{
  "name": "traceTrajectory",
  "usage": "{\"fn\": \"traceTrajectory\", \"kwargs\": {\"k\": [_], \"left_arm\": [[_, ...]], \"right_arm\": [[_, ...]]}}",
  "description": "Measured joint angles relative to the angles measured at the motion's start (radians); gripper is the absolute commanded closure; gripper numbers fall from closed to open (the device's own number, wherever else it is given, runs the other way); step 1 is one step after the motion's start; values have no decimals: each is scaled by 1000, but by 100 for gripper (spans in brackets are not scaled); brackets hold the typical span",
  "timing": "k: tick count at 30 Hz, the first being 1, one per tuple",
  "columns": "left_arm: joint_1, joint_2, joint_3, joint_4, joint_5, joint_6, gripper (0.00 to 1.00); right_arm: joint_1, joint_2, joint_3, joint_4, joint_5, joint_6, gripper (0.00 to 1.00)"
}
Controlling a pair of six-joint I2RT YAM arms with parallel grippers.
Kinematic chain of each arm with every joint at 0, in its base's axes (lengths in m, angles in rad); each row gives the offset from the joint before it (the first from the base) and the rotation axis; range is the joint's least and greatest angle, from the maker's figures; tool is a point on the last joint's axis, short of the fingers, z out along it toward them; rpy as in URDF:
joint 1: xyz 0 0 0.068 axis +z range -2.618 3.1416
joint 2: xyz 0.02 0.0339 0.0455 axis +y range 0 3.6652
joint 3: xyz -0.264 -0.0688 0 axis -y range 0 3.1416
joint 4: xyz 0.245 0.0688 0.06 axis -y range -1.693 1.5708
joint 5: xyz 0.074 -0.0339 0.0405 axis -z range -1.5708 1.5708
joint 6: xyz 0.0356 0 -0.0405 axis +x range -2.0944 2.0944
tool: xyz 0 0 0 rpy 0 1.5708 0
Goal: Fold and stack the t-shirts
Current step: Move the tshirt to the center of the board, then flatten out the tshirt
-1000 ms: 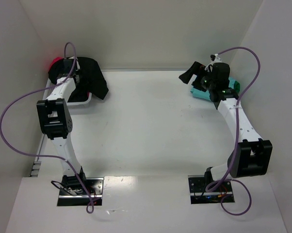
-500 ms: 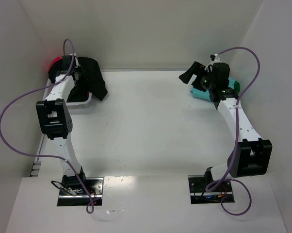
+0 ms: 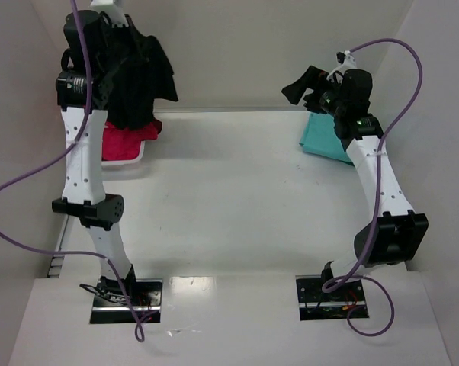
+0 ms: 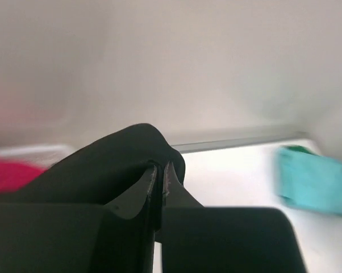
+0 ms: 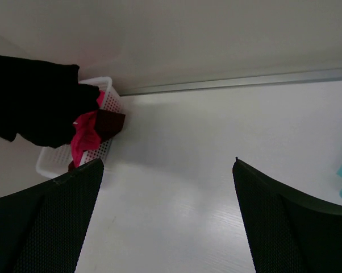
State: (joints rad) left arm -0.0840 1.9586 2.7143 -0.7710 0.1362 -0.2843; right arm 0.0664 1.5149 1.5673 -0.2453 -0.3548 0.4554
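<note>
White tabletop (image 3: 229, 198), walled in. Black tee (image 3: 134, 76) hangs bunched from left end effector (image 4: 161, 166), which is clamped on it; basket (image 3: 130, 158) below. Right end effector (image 3: 304, 82) gapes wide, empty, w/ teal tee (image 3: 325, 137) beneath. Step: pick-up. Next, prob.: spread black tee flat mid-tabletop.

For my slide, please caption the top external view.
Left hand holds black t-shirt above white basket; right hand open near teal t-shirt.
</note>
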Motion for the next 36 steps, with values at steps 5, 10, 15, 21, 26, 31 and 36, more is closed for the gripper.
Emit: {"fn": "traceTrajectory", "kwargs": {"k": [5,10,15,21,26,31,36], "left_arm": [[-186,-114,24,-66,65,25,100],[-343,-173,-116,-111,114,56,100],[-387,-243,-647,-32,169,68,49],[-395,-262,-1101,19,228,41,0],[-402,-325,-1197,33,201,38,0],[-403,-388,-1237,73,132,16,0],[-403,-391,-1321,110,112,-21,0]], "right_arm": [[6,-32,-39,3,-8,1,0],[6,-101,-152,-9,20,4,0],[-1,-176,-210,-57,94,-1,0],[-40,-270,-267,-87,114,-9,0],[-34,-293,-343,-109,99,-29,0],[67,-293,-463,-145,116,-37,3],[207,-283,-638,-153,114,-9,4]]}}
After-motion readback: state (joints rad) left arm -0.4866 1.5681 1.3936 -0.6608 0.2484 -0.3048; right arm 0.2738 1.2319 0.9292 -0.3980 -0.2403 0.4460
